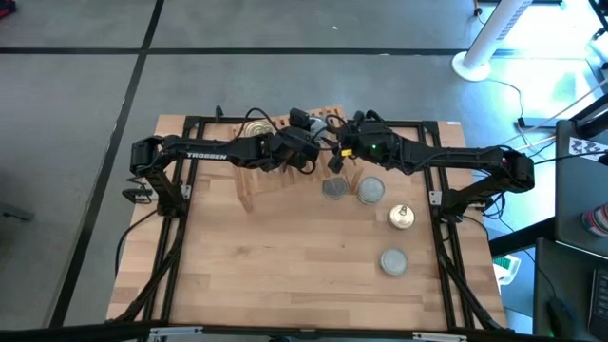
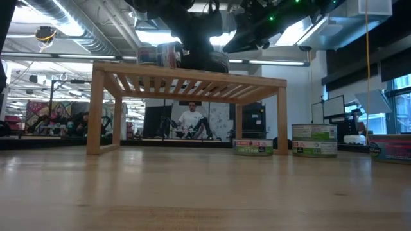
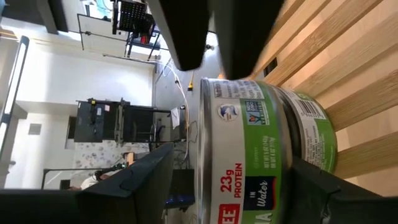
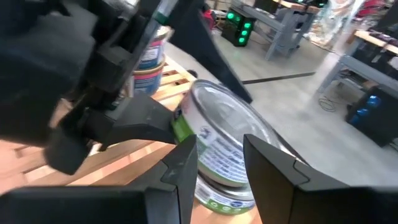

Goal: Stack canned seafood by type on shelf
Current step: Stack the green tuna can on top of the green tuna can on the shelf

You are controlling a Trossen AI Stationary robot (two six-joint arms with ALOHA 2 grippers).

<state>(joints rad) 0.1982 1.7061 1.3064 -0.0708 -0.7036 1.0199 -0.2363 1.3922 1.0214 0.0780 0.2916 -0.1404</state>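
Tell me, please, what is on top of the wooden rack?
On the rack a stack of blue-labelled tins stands at one end. Beside it is a stack of green-labelled tins, with the left gripper around the upper one. The arms cover the rest.

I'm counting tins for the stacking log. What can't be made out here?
- High view: tins on the shelf mostly hidden under both arms.
- Low view: left gripper blocks the green-label stack.
- Low view: rightmost tin cut off by edge.
- Table tins' labels too small from above.

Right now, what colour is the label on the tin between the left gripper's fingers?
Green and white on the tin, clearest in the left wrist view.
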